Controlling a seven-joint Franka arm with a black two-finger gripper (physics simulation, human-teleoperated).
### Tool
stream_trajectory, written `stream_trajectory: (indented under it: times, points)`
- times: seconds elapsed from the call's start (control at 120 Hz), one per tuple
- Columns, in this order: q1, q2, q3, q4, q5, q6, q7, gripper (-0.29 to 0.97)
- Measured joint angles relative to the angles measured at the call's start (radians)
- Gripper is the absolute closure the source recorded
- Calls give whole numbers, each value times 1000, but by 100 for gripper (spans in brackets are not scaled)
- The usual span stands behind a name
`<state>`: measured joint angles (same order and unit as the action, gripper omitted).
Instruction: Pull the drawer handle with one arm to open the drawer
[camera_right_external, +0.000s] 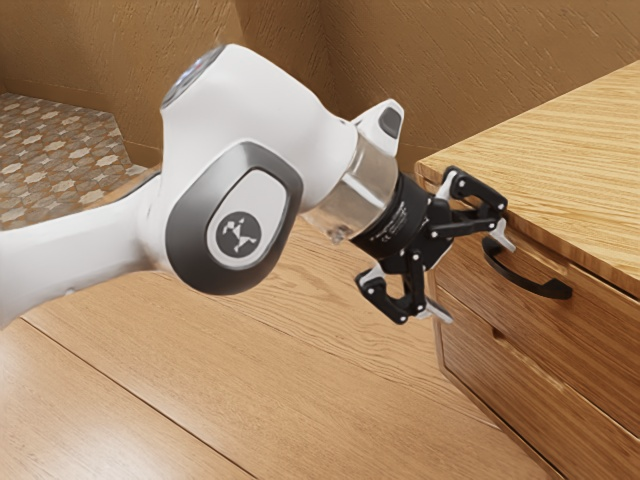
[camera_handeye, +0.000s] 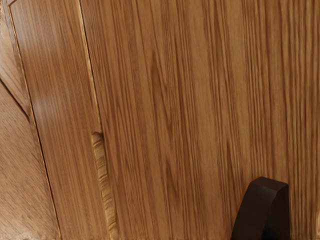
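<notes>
Cabinet front (camera_right_external: 575, 345), handle (camera_right_external: 525, 272) just beside spread hand (camera_right_external: 472, 278)

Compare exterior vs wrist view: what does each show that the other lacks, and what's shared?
Exterior view: the white arm, the end effector open and close to the black handle, the cabinet top, the wood floor. Wrist view: close-up grain and a notch on the panel seam. Shared: that handle, seen at one end in the wrist view, and the drawer front.
</notes>
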<state>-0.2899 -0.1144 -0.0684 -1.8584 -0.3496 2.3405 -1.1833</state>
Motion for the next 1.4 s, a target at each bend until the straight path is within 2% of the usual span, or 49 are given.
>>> stream_trajectory:
  times: [0.233, 0.933, 1.158, 1.4]
  points:
    - [-9, -29, -1, -37, 4, 6, -45, 0]
    - [-21, -5, 0, -39, 2, 24, -106, 0]
    - [-23, -9, 0, -39, 11, 23, -107, 14]
    - [-27, -35, 6, -60, 24, 15, -108, 19]
